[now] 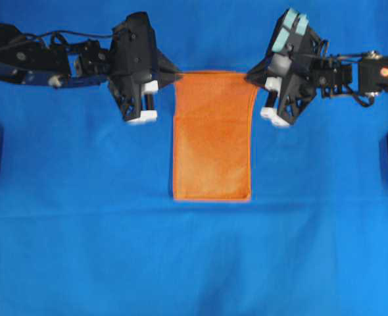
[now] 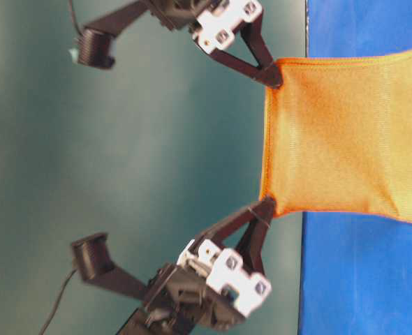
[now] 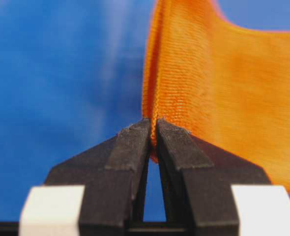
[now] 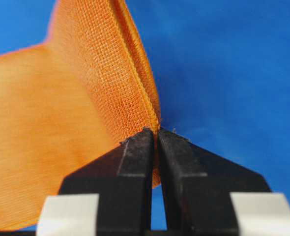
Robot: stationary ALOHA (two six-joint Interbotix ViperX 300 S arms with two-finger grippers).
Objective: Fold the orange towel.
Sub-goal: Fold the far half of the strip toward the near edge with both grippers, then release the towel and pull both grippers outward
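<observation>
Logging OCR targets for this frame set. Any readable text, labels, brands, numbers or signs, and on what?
None readable in any view.
orange towel: plain, no tag or print visible.
blue cloth: plain.
left gripper and right gripper: no legible markings; both are shut on the towel's corners.

The orange towel (image 1: 212, 138) is stretched between left gripper (image 1: 175, 77) and right gripper (image 1: 250, 78), over the blue cloth (image 1: 82, 230).

open blue cloth (image 1: 82, 250) around towel (image 1: 212, 141)
</observation>
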